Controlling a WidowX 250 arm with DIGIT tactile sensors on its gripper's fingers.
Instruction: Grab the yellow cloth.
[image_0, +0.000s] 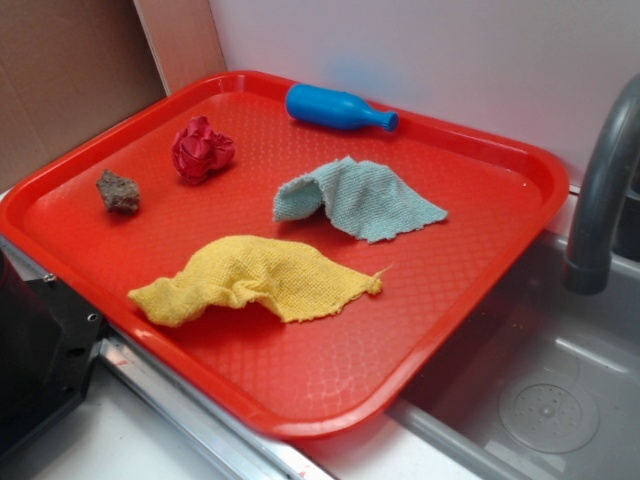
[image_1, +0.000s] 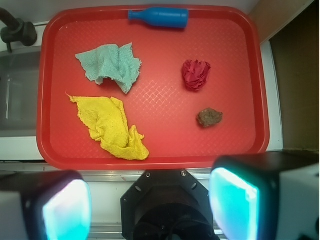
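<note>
The coarse-woven yellow cloth lies rumpled (frayed edges) on the dimpled red tray, fingers spread apart, empty.

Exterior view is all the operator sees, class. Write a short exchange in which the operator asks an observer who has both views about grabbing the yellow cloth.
Operator: I see no gripper. Is it open?
Observer: Yes. The wrist view shows the gripper open, its fingers wide apart with nothing between them.
Operator: Is it over the yellow cloth?
Observer: No. In the wrist view the yellow cloth lies ahead of it, toward the picture's left, and the fingers appear outside the near rim of the tray.
</note>
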